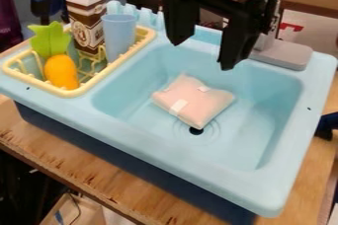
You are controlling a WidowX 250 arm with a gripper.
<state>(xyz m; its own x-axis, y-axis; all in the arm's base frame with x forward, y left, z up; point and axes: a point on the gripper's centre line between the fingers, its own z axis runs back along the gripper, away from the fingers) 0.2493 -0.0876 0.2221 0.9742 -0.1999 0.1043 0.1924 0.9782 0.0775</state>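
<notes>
the black gripper (pixel 202 54) hangs over the far part of the light blue sink (pixel 277 179), its two fingers spread wide with nothing between them. the pale pink packet (pixel 195 101) lies on the basin floor, below the gripper and a little toward the near side, one corner beside the dark drain hole (pixel 196 131). its slightly longer axis slants from upper left to lower right in view, roughly in line with the spread of the fingers rather than across it.
</notes>
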